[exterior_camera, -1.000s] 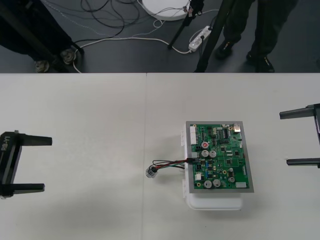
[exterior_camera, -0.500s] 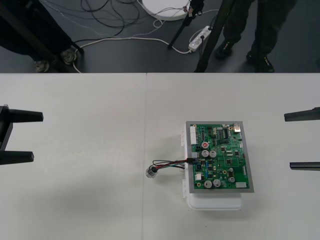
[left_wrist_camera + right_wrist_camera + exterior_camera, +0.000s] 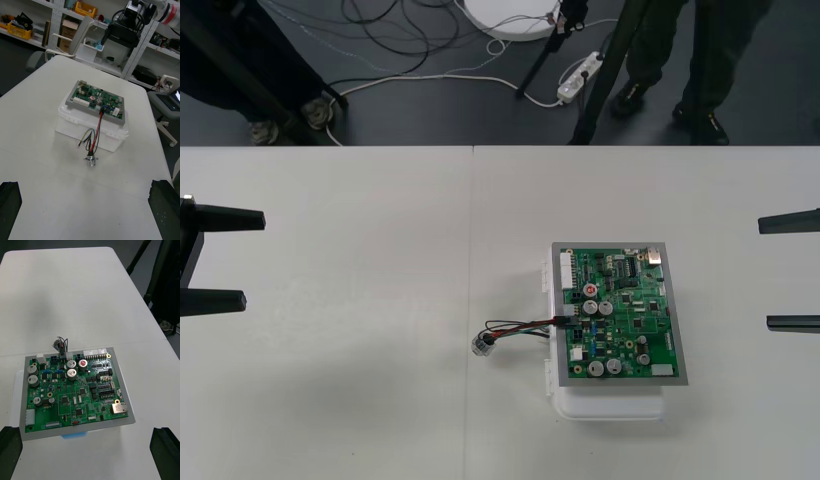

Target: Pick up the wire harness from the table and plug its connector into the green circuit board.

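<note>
A plain light table [image 3: 360, 400] fills most of the front view, with a seam down its middle and a strip of dark floor [image 3: 430, 110] beyond its far edge, strewn with loose cables and a white power strip [image 3: 578, 78]. Right of the seam sits the green board [image 3: 620, 320], framed in grey and raised on a white base [image 3: 610, 405] that juts out at the near end. The board carries a cluster of round silver cans, one red-topped part [image 3: 589, 289] and a metal jack [image 3: 652, 257] at its far right corner. The fine print on it is too small to read. The harness [image 3: 515, 330] runs from the board's left edge out over the table. Its black plug [image 3: 565, 322] sits in a connector at that edge, the red, black and green wires loop down off the base, and the round metal socket [image 3: 479, 344] hangs in the air just left of the base. The left gripper [image 3: 255, 257] hangs at the table's left edge, well away from the board, its jaws spread wide; in its wrist view the black fingers [image 3: 9, 202] stand at the bottom corners with nothing between them. The right gripper [image 3: 764, 273] waits at the right edge, equally wide apart and holding nothing.
</note>
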You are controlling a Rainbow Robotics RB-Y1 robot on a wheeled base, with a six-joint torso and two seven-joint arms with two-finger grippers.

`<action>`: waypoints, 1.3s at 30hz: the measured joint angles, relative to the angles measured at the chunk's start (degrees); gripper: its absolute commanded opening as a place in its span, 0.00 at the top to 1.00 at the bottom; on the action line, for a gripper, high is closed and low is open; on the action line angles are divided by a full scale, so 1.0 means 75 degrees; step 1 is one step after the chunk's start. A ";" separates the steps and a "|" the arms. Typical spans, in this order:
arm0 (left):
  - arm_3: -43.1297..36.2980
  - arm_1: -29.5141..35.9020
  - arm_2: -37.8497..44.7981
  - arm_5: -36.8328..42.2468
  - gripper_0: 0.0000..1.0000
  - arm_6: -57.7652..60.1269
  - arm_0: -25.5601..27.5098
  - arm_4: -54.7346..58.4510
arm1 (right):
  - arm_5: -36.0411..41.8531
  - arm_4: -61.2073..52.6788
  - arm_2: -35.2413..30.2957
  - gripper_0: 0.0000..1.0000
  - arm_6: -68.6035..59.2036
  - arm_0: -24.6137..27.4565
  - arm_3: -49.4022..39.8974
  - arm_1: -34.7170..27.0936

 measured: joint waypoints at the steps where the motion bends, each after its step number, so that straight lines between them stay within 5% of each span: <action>1: 0.0000 0.0000 -0.0002 0.0000 0.00 0.0000 0.0000 0.0000 | 0.0000 0.0000 -0.0006 0.00 0.0001 0.0000 -0.0006 0.0000; 17: -0.0017 0.0004 -0.0132 -0.0001 0.00 0.0000 0.0000 -0.0004 | -0.0978 0.0059 -0.0029 0.00 0.1093 0.0005 -0.0031 0.0000; 39: -0.0022 0.0004 -0.0132 -0.0002 0.00 0.0000 0.0000 -0.0006 | -0.1021 0.0163 -0.0030 0.00 0.1081 0.0005 -0.0031 0.0000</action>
